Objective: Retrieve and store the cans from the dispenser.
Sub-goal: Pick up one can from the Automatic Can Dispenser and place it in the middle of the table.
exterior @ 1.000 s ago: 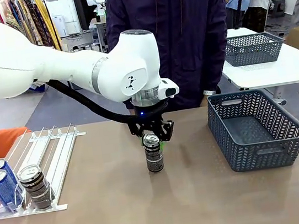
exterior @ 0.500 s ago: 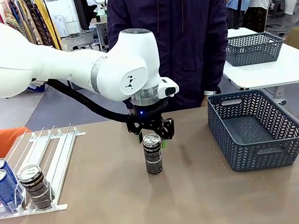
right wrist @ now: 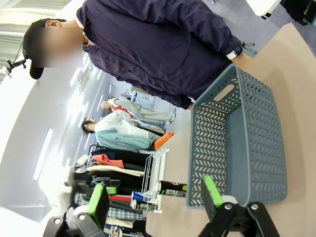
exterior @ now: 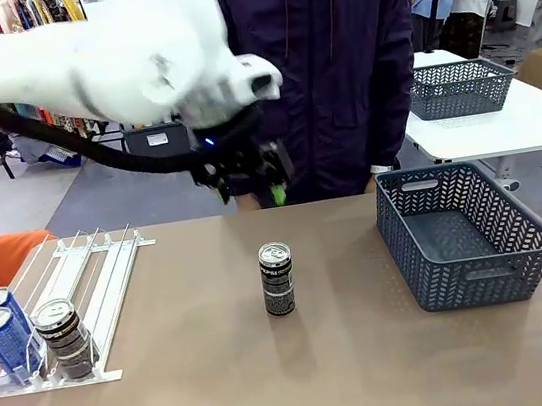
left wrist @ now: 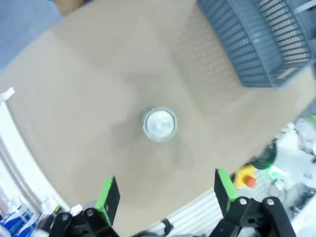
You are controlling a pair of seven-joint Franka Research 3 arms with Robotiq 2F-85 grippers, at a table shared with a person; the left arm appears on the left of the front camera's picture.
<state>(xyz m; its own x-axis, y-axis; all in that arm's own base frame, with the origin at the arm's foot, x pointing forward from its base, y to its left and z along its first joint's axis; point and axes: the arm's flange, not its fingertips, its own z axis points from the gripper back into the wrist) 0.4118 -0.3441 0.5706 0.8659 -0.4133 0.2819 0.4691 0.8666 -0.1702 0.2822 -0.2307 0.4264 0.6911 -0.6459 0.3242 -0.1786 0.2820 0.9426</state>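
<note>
A black-and-grey can (exterior: pixel 277 279) stands upright alone in the middle of the table. My left gripper (exterior: pixel 247 176) hangs open well above and behind it, blurred; the left wrist view looks straight down on the can's silver top (left wrist: pixel 159 123) beyond the open left gripper (left wrist: pixel 166 195). The white railed dispenser (exterior: pixel 100 277) lies at the table's left, with two blue cans (exterior: pixel 0 337) and a black-and-grey can (exterior: pixel 64 339) at its near end. My right gripper (right wrist: pixel 155 197) is open and holds nothing; the dispenser (right wrist: pixel 154 170) shows far off in its view.
A dark grey mesh basket (exterior: pixel 538 236) sits at the table's right, also seen as the basket (left wrist: pixel 247 54) and the basket (right wrist: pixel 232 148). A person in a dark jacket (exterior: pixel 332 63) stands at the far edge. A second basket (exterior: pixel 459 88) rests on another table behind.
My left gripper opened, let go of the black-and-grey can, and rose up and away from it. The can stays standing in the table's middle.
</note>
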